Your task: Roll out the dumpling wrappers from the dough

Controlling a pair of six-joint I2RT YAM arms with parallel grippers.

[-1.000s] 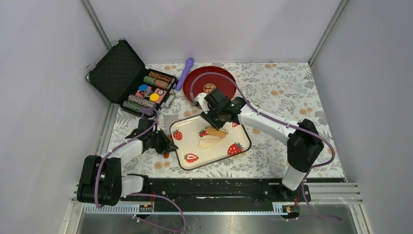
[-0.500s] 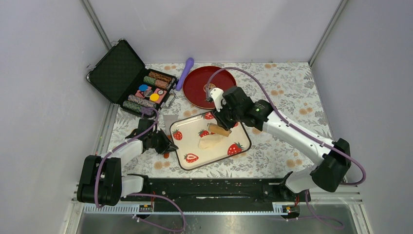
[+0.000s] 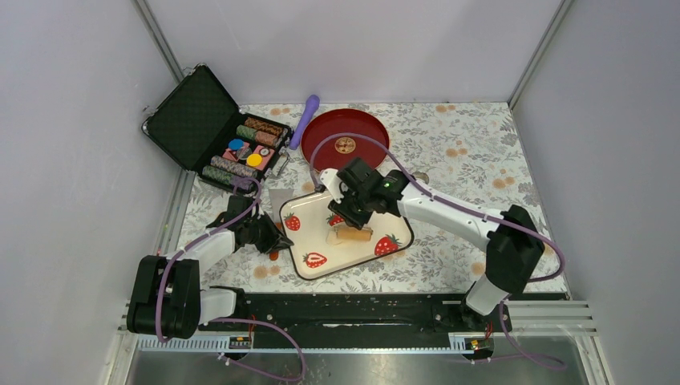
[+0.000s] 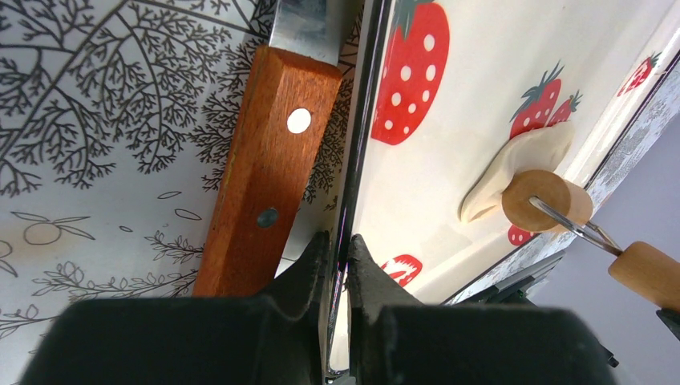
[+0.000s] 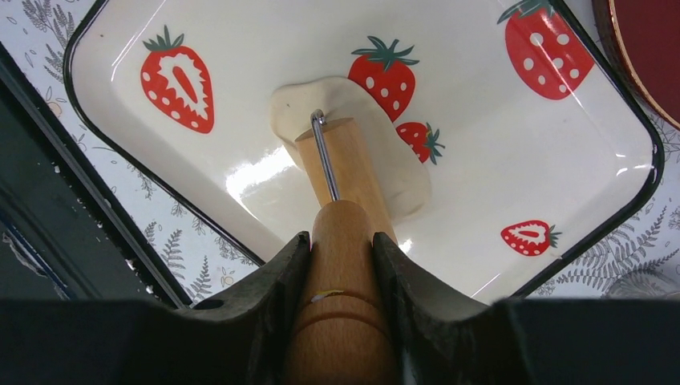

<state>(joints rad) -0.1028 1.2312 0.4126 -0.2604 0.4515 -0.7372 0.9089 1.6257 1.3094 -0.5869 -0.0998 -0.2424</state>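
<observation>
Resting on floral cloth point(image 3: 481, 152), tray point(image 3: 353, 255) is clamped by left fingers point(image 4: 301, 273), roller point(image 5: 346, 164) by right fingers point(image 5: 273, 281).

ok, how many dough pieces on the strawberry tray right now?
1. One flattened dough piece lies in the middle of the tray, under the wooden roller held in the right gripper. Any scrap beneath the roller would be hidden.
</observation>
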